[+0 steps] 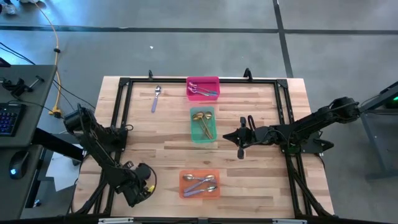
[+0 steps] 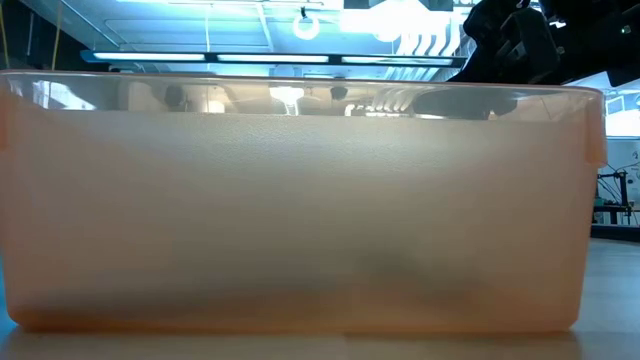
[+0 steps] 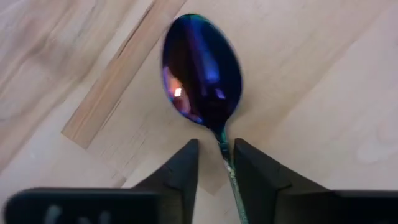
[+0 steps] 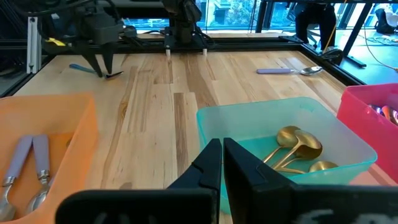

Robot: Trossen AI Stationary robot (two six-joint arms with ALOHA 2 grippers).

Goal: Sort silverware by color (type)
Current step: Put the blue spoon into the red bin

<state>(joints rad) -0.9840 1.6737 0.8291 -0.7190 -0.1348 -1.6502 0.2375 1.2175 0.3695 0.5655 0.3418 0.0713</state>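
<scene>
A: How far along is the sorting looking?

B: Mostly finished, I'd judge. Gold spoons (image 1: 203, 123) are lying in the green bin (image 1: 193, 135) at the tabletop's middle, lavender-handled silver utensils (image 1: 200, 184) are resting in the orange bin (image 1: 184, 193) near the front edge, and a few iridescent pieces (image 1: 204, 91) are sitting in the pink bin (image 1: 203, 81) at the back edge.

A: What is remaining?

B: Two pieces, it seems. A lavender-handled spoon (image 1: 155, 98) is lying loose near the back-left corner. The left gripper (image 3: 216, 163), by the front-left corner, is clenching around the stem of an iridescent purple spoon (image 3: 202, 70), whose bowl is lying on the wood.

A: And the other arm?

B: The right gripper (image 4: 222, 163) is waiting beside the green bin, fingers pressed together, gripping nothing.
</scene>
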